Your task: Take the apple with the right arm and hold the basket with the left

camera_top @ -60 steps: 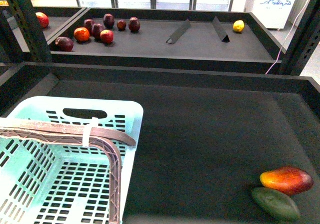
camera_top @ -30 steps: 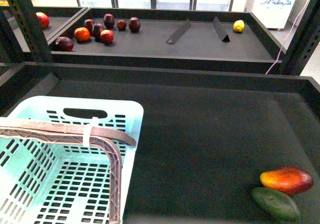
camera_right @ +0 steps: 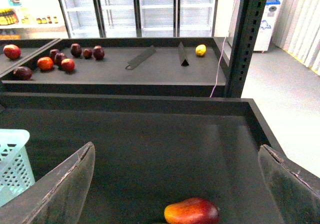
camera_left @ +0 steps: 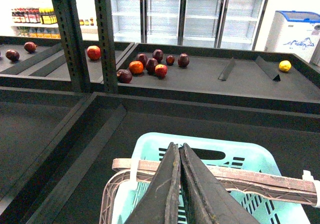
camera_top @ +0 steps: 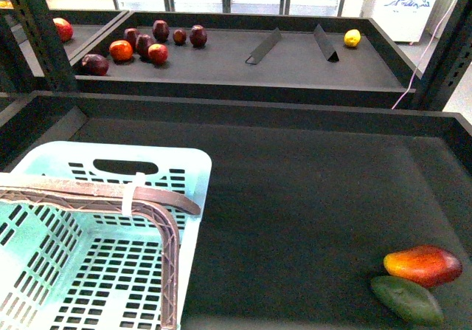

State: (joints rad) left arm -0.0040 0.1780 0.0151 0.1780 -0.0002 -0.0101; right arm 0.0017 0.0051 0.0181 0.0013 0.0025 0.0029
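With the apple (camera_top: pixel 120 49) far off on the back shelf (camera_top: pixel 221 68), the wide-spread right end effector (camera_right: pixel 175 148) needs a long reach past the mango (camera_top: pixel 422 265), while the left end effector (camera_left: pixel 178 149), pressed together over the basket (camera_top: pixel 110 160), should open for its handle (camera_top: pixel 151 204).

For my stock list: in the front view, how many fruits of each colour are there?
Red to dark red round fruits: 9
Yellow fruit: 1
Red-orange mango: 1
Dark green fruit: 1
Total: 12
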